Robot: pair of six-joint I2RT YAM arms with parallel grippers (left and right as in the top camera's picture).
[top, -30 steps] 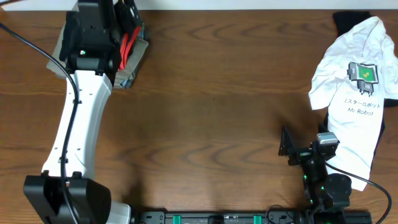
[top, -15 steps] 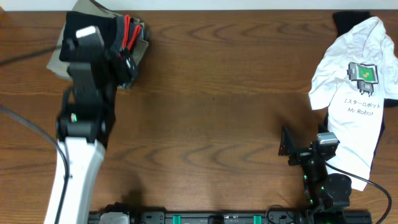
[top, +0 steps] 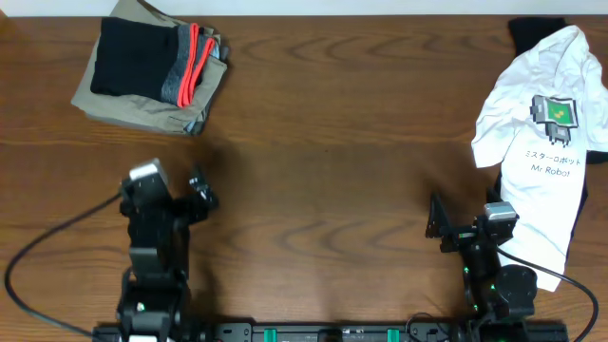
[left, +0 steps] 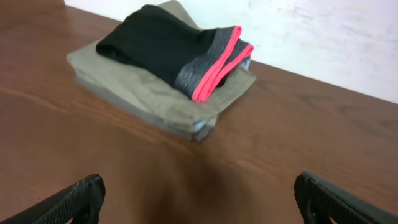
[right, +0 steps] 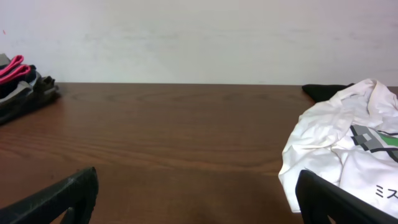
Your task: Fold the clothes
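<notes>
The black trousers (top: 138, 46) lie folded at the back left, their grey waistband with red-orange stripes (top: 188, 63) facing right. They rest on folded khaki trousers (top: 133, 103). In the left wrist view the black trousers (left: 158, 43) lie ahead on the khaki pile (left: 137, 87), and they show at the far left of the right wrist view (right: 15, 78). My left gripper (top: 176, 190) is open and empty near the table's front left, well back from the pile; its fingers (left: 199, 196) are wide apart. My right gripper (top: 465, 223) is open and empty at the front right (right: 196, 196).
A white T-shirt with a robot print (top: 546, 133) lies crumpled at the right, over a dark cloth at the back right corner (top: 532, 30); it also shows in the right wrist view (right: 342, 149). The wooden table (top: 332, 142) spans the views, a white wall behind.
My left arm has drawn back from the folded pile at the back left to the table's front left, leaving the black trousers on the khaki pile. The right arm has not moved.
</notes>
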